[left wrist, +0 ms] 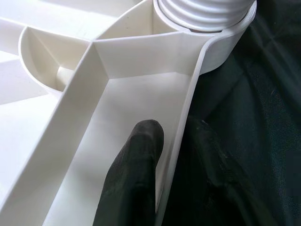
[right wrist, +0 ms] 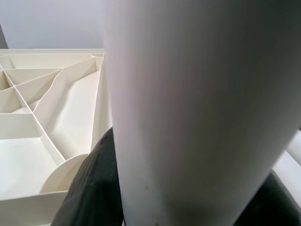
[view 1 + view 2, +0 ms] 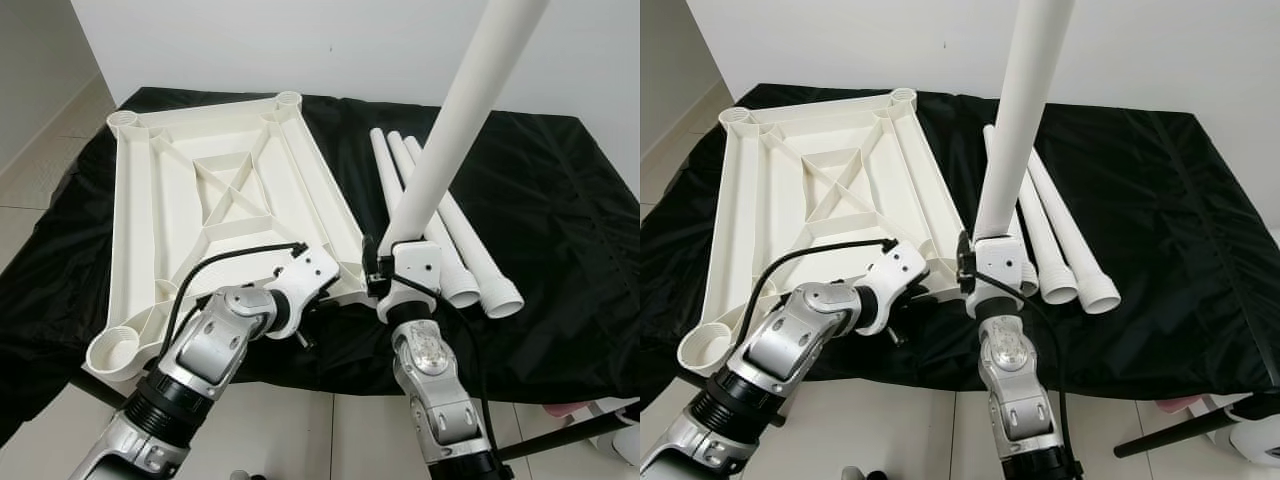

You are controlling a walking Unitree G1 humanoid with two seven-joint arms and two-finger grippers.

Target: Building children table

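While the white tabletop [image 3: 215,200] lies upside down on the black cloth [image 3: 560,210], the right gripper [image 3: 385,270] is closed around a white leg [image 3: 455,125], holding it upright in the corner socket nearest it. Just left of that, the left gripper [image 1: 160,165] pinches the tabletop's rim, one finger [image 1: 134,174] inside the wall. Three spare legs [image 3: 455,245] lie side by side just right of the right gripper.

White ribbed tabletop [image 3: 215,200] upside down on black cloth, one leg [image 3: 455,125] upright in its corner socket, three legs [image 3: 450,240] lying beside.
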